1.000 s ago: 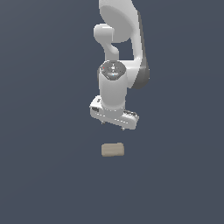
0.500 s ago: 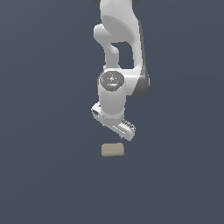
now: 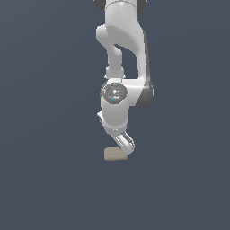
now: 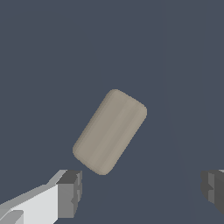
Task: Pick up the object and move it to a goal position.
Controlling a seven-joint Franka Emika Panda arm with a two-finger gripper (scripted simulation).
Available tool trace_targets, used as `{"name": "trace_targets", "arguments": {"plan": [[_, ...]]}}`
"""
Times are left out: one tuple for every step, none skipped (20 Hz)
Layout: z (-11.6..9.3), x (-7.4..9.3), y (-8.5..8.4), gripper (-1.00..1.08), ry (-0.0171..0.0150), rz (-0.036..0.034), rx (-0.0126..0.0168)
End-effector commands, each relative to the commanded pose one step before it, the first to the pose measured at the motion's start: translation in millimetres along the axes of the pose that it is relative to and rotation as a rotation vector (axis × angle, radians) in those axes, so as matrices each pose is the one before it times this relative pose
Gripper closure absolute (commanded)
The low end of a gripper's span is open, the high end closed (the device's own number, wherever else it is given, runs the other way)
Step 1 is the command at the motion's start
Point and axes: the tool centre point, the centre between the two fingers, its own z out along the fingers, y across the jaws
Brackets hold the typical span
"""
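Note:
The object (image 3: 114, 154) is a small tan rounded block lying flat on the dark grey surface. In the wrist view the object (image 4: 110, 131) lies at an angle, just beyond the line between the two dark finger pads (image 4: 70, 194). My gripper (image 4: 142, 190) is open, with a wide gap and nothing between the fingers. In the exterior view the white gripper (image 3: 123, 143) hangs low, right above the block's edge toward the exterior view's right, and hides a little of it. I cannot tell whether it touches the block.
The white arm (image 3: 121, 54) rises from the gripper to the top of the exterior view. A plain dark grey surface (image 3: 45, 179) lies all around the block.
The gripper has come down toward the block and turned about its vertical axis, so the hand now shows edge-on in the exterior view. The block has not moved.

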Motion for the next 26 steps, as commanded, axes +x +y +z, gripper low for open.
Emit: {"name": "trace_targets", "arguments": {"plan": [[5.51,2.49,-3.05,-0.92,0.00042,0.07215,-0.00062],[2.19,0.85,-1.25,-0.92,0.00026,0.02805,-0.00028],[2.19,0.8,-1.26,-0.92,0.00032,0.028,-0.00028],[2.2,0.75,-1.28,-0.92,0.00037,0.02794,-0.00027],[2.2,0.7,-1.29,-0.92,0.00043,0.0279,-0.00026],[2.2,0.65,-1.31,-0.92,0.00049,0.02784,-0.00025],[2.2,0.59,-1.32,-0.92,0.00055,0.02778,-0.00024],[2.2,0.54,-1.33,-0.92,0.0006,0.02773,-0.00022],[2.21,0.49,-1.33,-0.92,0.00066,0.02767,-0.00019],[2.19,0.43,-1.33,-0.92,0.00071,0.0274,-0.00017],[2.09,0.36,-1.27,-0.92,0.00072,0.02608,-0.00013],[1.98,0.3,-1.2,-0.92,0.00072,0.02463,-0.0001],[1.86,0.24,-1.14,-0.92,0.00072,0.02317,-0.00007],[1.75,0.19,-1.06,-0.92,0.0007,0.02174,-0.00004],[1.64,0.14,-1.0,-0.92,0.00068,0.0203,-0.00002],[1.53,0.1,-0.93,-0.92,0.00066,0.01886,0.0],[1.41,0.07,-0.85,-0.92,0.00063,0.01744,0.00002],[1.3,0.04,-0.78,-0.92,0.00059,0.01602,0.00003],[1.19,0.02,-0.71,-0.92,0.00055,0.01461,0.00004],[1.07,0.02,-0.64,-0.92,0.00051,0.01322,0.00005],[0.96,0.0,-0.57,-0.92,0.00046,0.01181,0.00005],[0.85,-0.02,-0.5,-0.92,0.00041,0.0104,0.00005],[0.73,-0.01,-0.43,-0.92,0.00036,0.00902,0.00005],[0.62,-0.04,-0.37,-0.92,0.00031,0.00759,0.00005],[0.51,-0.01,-0.3,-0.92,0.00026,0.00625,0.00004],[0.4,-0.03,-0.23,-0.92,0.0002,0.00483,0.00003]]}}
